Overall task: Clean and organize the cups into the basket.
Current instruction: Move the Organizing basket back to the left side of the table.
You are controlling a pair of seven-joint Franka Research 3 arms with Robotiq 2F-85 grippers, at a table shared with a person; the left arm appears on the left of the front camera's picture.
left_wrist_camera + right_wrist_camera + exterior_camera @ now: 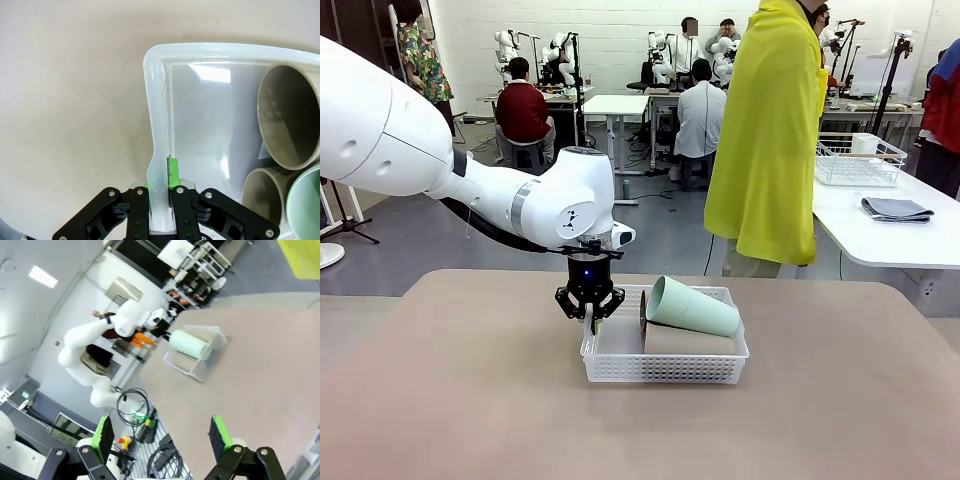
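The white mesh basket (660, 370) stands in the middle of the tan table. Inside it a mint green cup (692, 307) lies on its side on top of a tan cup (685, 342). My left gripper (590, 318) points down at the basket's left end, shut on the basket's wall. The left wrist view shows its fingers (173, 172) pinching the rim (155, 100), with two tan cup mouths (290, 120) (262, 195) and the mint cup (307, 210) inside. My right gripper (162, 432) is open and holds nothing, well away from the basket (202, 369).
A person in a yellow cape (765, 130) stands at the far side of the table. A second white table at the right carries a wire basket (855, 160) and a folded grey cloth (895, 208). Bare tabletop lies all around the basket.
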